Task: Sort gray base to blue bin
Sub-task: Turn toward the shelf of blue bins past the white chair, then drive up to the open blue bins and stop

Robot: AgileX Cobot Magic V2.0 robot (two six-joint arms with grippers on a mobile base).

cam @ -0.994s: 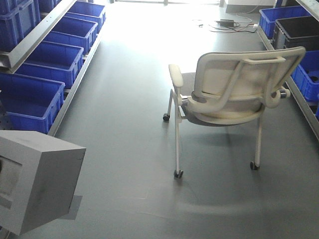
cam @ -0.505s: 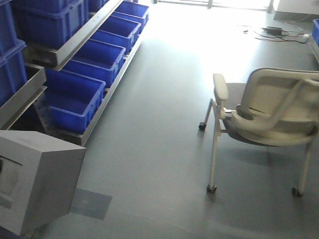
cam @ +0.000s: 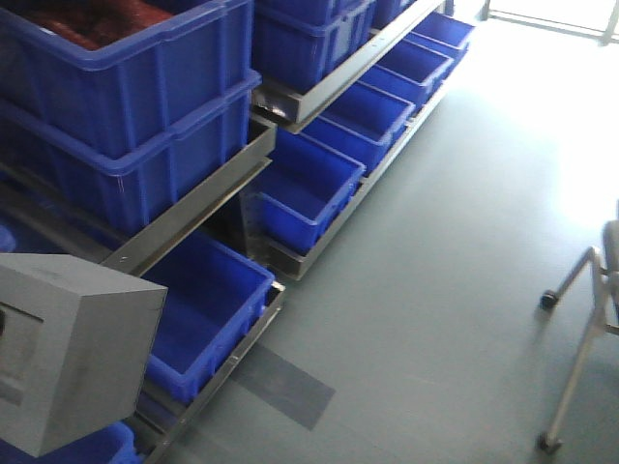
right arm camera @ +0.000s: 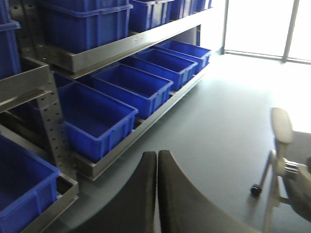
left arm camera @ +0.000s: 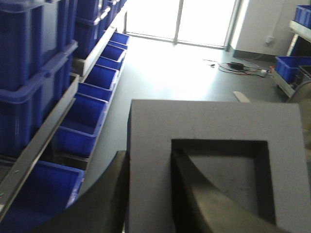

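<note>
Front view: the gray base [cam: 77, 353] hangs at lower left, close beside an open blue bin [cam: 253, 309]. Left wrist view: the left jaws pinch its recess wall, one inside and one outside. It looks rigid, matte and probably light. Right wrist view: the right jaws are pressed together, empty.

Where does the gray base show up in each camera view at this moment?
Front view: the gray base sits at the lower left edge, in front of the racks.
Left wrist view: it fills the lower centre and right, with the recess facing the camera.
Right wrist view: not in it.
Shared landmark: the row of blue bins on the bottom rack, seen in all three views.
</note>
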